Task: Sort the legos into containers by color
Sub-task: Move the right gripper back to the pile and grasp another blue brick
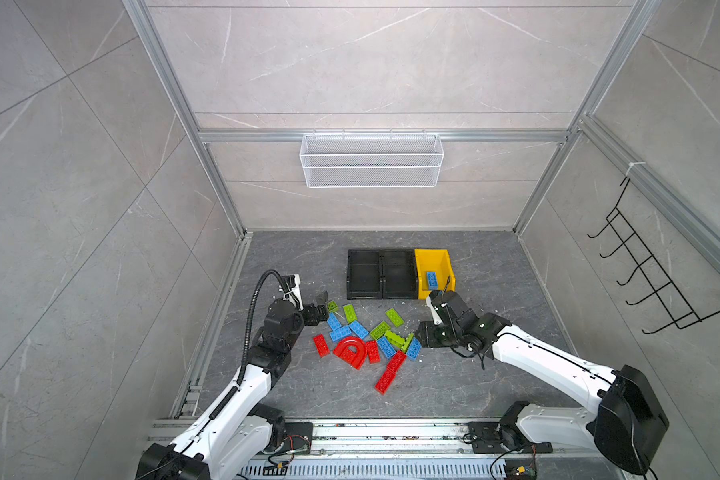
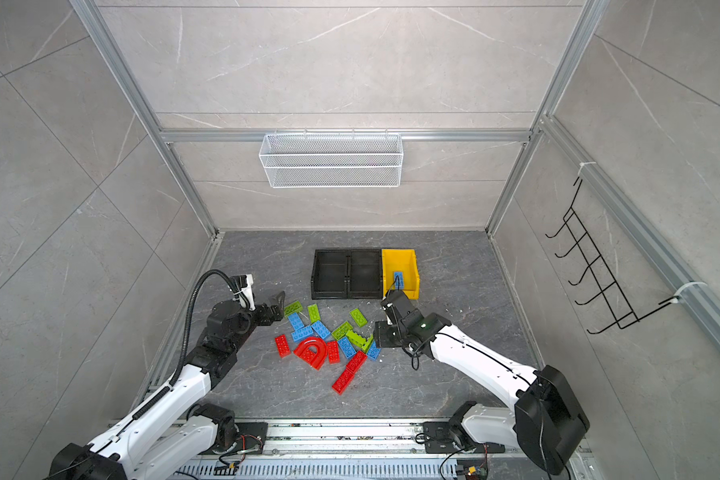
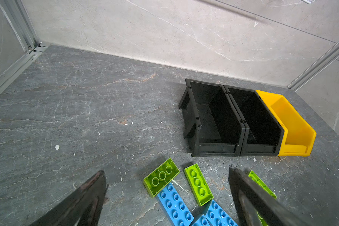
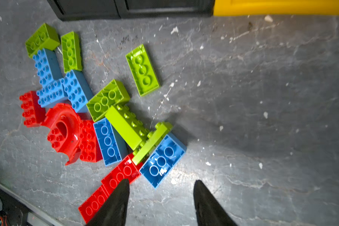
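Hovering low over the grey marbled desk (image 4: 262, 97), my right pincer (image 4: 162, 181) was spread, with nothing between its fingers. Just ahead of it lay a blue plastic brick turned hollow side up (image 4: 162, 160), at the edge of a loose heap of red, lime green and blue studded bricks (image 1: 358, 329). A thin lime green brick (image 4: 153, 142) leaned along one long edge of that blue brick, and a flat red brick (image 4: 121, 174) lay right against its corner. Beyond the heap stood three joined open bins: two black plastic bins (image 1: 364, 252) and a yellow plastic bin (image 1: 443, 266). The yellow one held a single blue brick (image 1: 432, 279); both black ones looked empty. My left pincer (image 3: 166, 171), also spread and empty, hung over lime green bricks at the heap's other side.

I judged the step in hand to be taking the upturned blue brick for the yellow bin. To do it well, I would have set one finger on its free long side, eased the other down between its wall and the leaning green piece, then lifted slowly so the green slid off. The red neighbour belonged outside my fingers.
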Action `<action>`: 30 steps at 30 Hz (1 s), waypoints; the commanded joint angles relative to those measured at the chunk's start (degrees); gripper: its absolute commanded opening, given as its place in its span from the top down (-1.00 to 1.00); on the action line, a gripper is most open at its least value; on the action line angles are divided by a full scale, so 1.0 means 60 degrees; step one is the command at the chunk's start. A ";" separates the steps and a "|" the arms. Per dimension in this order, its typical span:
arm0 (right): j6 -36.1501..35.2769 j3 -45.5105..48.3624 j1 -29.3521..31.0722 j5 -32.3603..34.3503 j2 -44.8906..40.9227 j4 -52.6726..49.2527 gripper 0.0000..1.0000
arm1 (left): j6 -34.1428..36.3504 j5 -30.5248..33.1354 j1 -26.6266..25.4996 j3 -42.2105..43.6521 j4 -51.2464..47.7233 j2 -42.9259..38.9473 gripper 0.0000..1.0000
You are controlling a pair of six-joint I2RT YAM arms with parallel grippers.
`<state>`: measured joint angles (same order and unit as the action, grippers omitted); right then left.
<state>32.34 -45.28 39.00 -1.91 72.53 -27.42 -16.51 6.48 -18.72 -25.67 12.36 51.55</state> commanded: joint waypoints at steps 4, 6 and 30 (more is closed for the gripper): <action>0.0661 0.0500 0.0433 0.0096 0.0731 0.0848 -0.09 | -0.0035 -0.0001 0.0013 0.0000 0.0225 -0.0139 -1.00; 0.0647 0.0474 0.0509 0.0071 0.1070 0.1068 -0.09 | -0.0027 0.0161 0.0007 0.0025 0.0244 -0.0126 -1.00; -0.0031 0.0079 -0.0018 0.1493 0.0769 -0.1155 -0.11 | -0.0014 0.0247 0.0015 0.0060 0.0181 -0.0290 -1.00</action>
<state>34.26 -43.62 38.94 4.84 79.81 -29.52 -16.49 7.51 -18.72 -25.12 11.97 49.76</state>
